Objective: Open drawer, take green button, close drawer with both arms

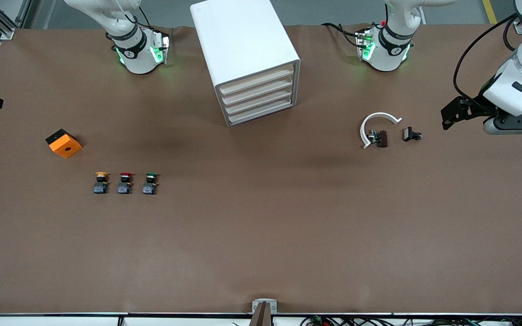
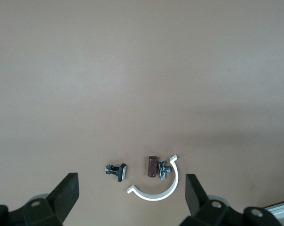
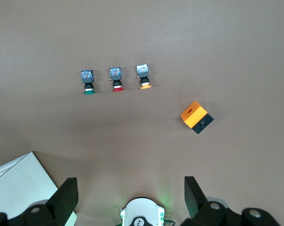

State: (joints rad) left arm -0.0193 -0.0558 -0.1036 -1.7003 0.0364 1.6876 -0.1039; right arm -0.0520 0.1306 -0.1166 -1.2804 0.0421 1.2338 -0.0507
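The left hand (image 2: pixel 131 197) hangs with its fingers spread apart above the counter (image 1: pixel 261 235), over a white curved clip (image 2: pixel 157 184) and small metal parts. The right hand (image 3: pixel 129 200) hangs high with fingers apart, its arm moving slowly. Well below it the button (image 3: pixel 88 79) stands beside the red-capped button (image 3: pixel 115 77). The drawer (image 1: pixel 257 84) sits shut in its cabinet (image 1: pixel 243 50).

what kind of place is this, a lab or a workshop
Most likely a robotics lab test bench: two arms mounted at a brown-covered table, a small white cabinet of four drawers, and three push buttons set in a neat row.
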